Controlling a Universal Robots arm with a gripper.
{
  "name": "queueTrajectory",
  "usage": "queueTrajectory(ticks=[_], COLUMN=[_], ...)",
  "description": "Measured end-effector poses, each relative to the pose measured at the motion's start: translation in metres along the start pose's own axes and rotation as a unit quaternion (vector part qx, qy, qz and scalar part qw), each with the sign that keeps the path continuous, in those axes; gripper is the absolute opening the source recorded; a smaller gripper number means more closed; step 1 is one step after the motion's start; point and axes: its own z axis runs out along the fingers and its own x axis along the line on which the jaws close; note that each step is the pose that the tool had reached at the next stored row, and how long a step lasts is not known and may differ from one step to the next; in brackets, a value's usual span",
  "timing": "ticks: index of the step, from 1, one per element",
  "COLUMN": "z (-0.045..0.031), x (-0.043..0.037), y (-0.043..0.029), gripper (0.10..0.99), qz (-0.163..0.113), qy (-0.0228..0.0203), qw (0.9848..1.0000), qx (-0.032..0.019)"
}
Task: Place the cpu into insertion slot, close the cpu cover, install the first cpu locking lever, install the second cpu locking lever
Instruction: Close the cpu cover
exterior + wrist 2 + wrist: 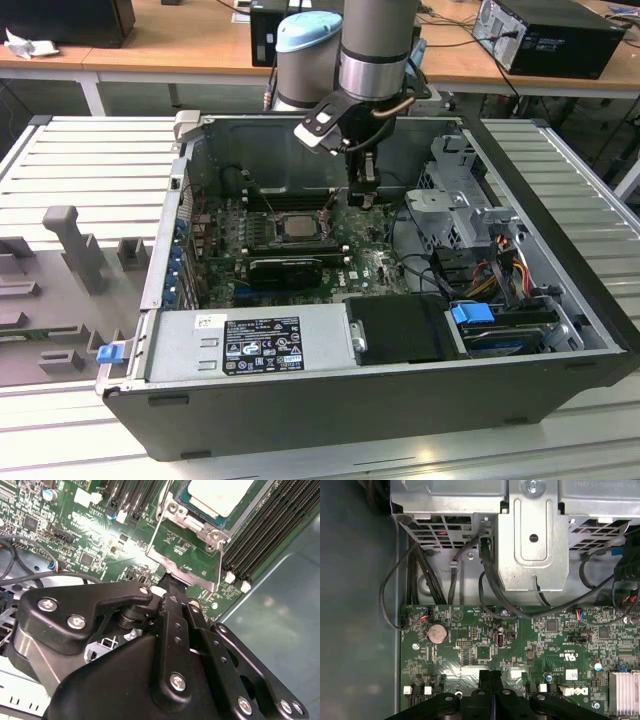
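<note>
An open computer case (560, 250) lies on its side in the middle of the slatted desk (90, 160), and the arm reaches down into it. The claw (365, 195) hangs over the green board, just beside the insertion slot (265, 228) on the exterior view's right.

The cpu (220, 492) already sits flat in the slot, pale face up, with the long black memory slots (260, 535) running alongside it. The cpu cover (219, 560) is not down over it. It lies swung away from the chip, with green board showing through its square window.

In both wrist views the claw (170, 582) is clenched, its two fingers pressed together with no gap. The tips are by the cover's outer edge (whether they pinch the metal, merely touch it or stay clear of it, I cannot tell).

Beyond the claw (490, 675) in the first wrist view lie a coin battery (438, 632) on the board and a grey metal drive cage (532, 540), with black cables looping between them.
</note>
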Motion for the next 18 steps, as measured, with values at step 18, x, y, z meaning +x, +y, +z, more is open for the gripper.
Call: queueTrajectory(ticks=[18], z=[0.0018], x=[-0.0006], y=[-0.0246], gripper=[0.106], qz=[0.0], qy=[0.0], qw=[1.0], qx=[0.0042])
